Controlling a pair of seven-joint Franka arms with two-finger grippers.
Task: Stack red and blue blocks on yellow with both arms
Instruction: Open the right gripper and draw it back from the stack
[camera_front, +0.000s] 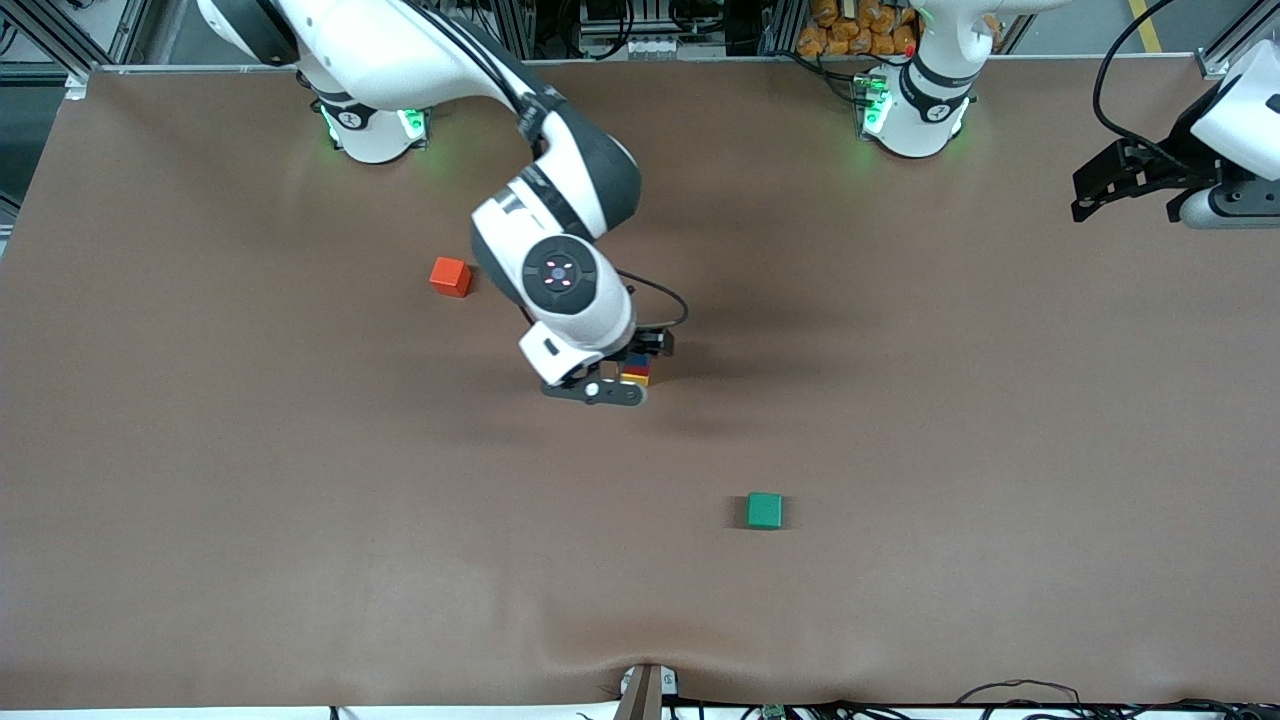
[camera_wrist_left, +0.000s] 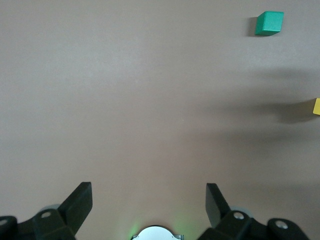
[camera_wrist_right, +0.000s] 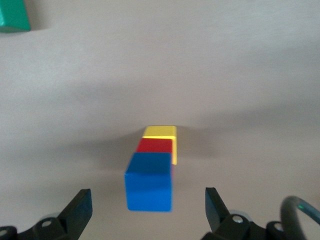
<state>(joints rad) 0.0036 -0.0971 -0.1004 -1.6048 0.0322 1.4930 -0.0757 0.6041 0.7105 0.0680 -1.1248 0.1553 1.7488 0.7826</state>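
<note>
The blue block (camera_wrist_right: 149, 181) sits on the red block (camera_wrist_right: 156, 145), which sits on the yellow cube (camera_wrist_right: 161, 131); this stack (camera_front: 636, 371) stands mid-table. My right gripper (camera_wrist_right: 147, 200) is open and hangs right over the stack, with its fingers apart from the blue block and holding nothing. My left gripper (camera_front: 1120, 190) is open and empty and waits over the left arm's end of the table. In the left wrist view (camera_wrist_left: 149, 192) only an edge of the yellow cube (camera_wrist_left: 317, 106) shows.
An orange-red cube (camera_front: 450, 276) lies toward the right arm's end, farther from the front camera than the stack. A green cube (camera_front: 764, 510) lies nearer to the front camera than the stack; it also shows in both wrist views (camera_wrist_left: 269, 23) (camera_wrist_right: 12, 15).
</note>
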